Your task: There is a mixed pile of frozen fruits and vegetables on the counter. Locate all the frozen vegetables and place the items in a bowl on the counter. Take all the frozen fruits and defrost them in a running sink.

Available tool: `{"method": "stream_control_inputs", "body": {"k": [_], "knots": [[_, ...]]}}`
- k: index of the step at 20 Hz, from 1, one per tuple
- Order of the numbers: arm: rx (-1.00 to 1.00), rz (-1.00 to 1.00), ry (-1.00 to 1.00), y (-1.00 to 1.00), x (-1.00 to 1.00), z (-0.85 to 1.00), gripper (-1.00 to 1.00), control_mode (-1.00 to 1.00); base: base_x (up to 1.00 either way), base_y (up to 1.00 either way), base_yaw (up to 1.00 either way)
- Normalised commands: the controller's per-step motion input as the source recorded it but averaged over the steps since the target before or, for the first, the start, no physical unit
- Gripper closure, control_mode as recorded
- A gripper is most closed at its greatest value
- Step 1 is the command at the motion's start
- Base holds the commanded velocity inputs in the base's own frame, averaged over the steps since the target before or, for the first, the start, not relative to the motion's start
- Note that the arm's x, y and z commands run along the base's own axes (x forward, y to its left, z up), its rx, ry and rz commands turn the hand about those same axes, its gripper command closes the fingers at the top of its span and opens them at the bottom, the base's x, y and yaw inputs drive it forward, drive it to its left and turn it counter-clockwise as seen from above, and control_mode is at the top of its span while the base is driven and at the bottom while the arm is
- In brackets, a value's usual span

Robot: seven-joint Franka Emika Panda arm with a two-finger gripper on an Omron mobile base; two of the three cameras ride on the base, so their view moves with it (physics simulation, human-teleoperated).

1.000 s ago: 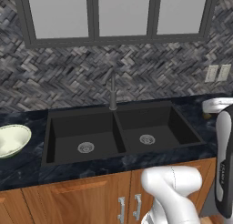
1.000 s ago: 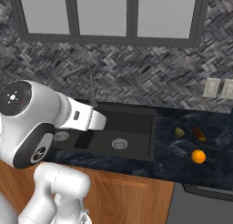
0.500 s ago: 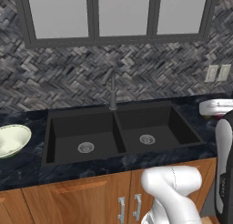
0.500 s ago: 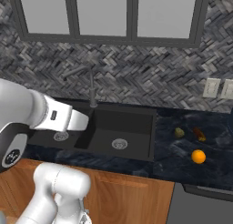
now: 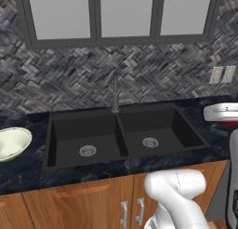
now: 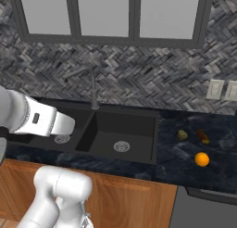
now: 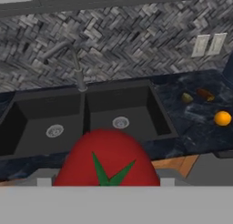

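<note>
Though it hides the fingers, red round item (image 7: 107, 158) close before the hand camera (apparently clamped between them).

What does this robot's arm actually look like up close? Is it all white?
Mostly white. The arm is made of smooth, rounded, glossy white segments; one tube-like link carries a small dark mark on its side. A bulbous white joint housing sits low in front of the cabinets. A slim dark grey section runs along the right edge of the left base view. No loose cables show.

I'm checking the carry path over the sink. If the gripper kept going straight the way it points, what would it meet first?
Probably the sink: past the red round item held at the gripper, the hand view centres on its right basin, though depth is uncertain.
</note>
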Motion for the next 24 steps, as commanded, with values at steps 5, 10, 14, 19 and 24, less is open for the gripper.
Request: {"method": "stream_control_inputs", "body": {"k": [5,10,14,19,24], "knots": [[0.04,0.06,0.08,0.30,-0.15,0.12,1.00,-1.00,0.00,0.00,0.00],[0.02,0.05,0.03,0.40,-0.15,0.02,1.00,-1.00,0.00,0.00,0.00],[0.02,0.04,0.00,0.45,-0.12,0.03,1.00,-1.00,0.00,0.00,0.00],[0.06,0.07,0.00,0.38,-0.04,0.07,1.00,-1.00,0.00,0.00,0.00],[0.10,0.11,0.00,0.37,0.00,0.09,1.00,-1.00,0.00,0.00,0.00]]}}
